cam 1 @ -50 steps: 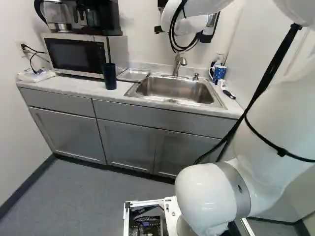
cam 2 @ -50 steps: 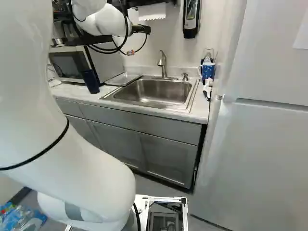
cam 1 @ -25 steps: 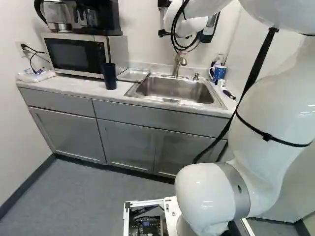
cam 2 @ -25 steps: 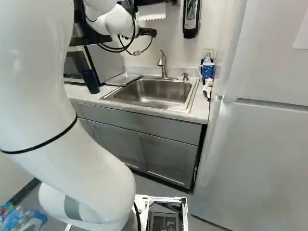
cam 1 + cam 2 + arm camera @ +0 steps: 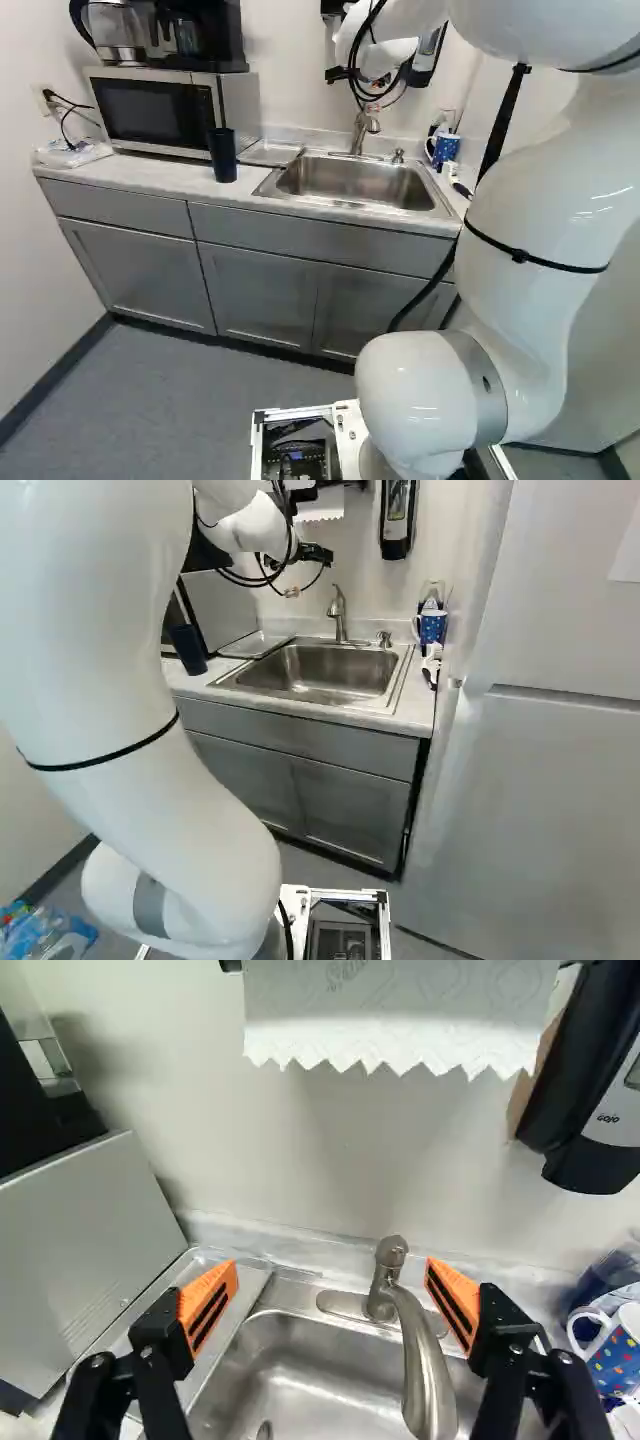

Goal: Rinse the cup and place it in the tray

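The hand is up in front of the wall, its two fingers spread wide, orange pads apart, with the faucet showing between them. The dark blue cup stands upright on the counter, near the microwave and just beside the metal tray, which adjoins the sink. A blue mug stands past the sink's other side.

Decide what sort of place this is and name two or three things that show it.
Probably a kitchenette, perhaps in a workplace: a sink with a faucet is set into the counter, near a microwave with a coffee maker on top.
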Motion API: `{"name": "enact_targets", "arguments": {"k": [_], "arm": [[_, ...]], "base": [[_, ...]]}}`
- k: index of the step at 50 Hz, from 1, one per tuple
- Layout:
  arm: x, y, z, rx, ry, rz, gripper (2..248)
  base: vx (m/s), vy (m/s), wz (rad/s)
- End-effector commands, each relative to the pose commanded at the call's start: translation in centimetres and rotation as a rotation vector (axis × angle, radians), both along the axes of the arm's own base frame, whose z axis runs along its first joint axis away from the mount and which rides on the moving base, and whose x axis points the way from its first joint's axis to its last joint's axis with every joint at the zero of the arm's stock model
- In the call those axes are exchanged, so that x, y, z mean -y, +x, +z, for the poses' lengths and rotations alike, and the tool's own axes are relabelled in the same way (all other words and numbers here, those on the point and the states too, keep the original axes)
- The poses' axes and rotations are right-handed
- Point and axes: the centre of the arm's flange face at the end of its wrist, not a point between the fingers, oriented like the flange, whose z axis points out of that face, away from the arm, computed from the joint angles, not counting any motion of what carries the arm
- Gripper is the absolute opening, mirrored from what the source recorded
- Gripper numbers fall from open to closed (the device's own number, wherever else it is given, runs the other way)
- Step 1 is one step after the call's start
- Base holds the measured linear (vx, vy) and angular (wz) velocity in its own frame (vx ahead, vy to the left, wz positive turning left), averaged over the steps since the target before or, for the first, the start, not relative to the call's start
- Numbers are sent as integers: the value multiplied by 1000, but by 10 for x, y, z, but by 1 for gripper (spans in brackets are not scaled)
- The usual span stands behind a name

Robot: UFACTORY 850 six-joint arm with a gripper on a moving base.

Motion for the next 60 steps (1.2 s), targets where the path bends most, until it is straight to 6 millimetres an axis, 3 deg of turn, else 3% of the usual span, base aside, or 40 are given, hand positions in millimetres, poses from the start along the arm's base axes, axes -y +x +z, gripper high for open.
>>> {"name": "enact_targets", "arguments": {"k": [60], "arm": [[0,73,-29,-257,10,4,247]], "base": [[0,0,0]]}}
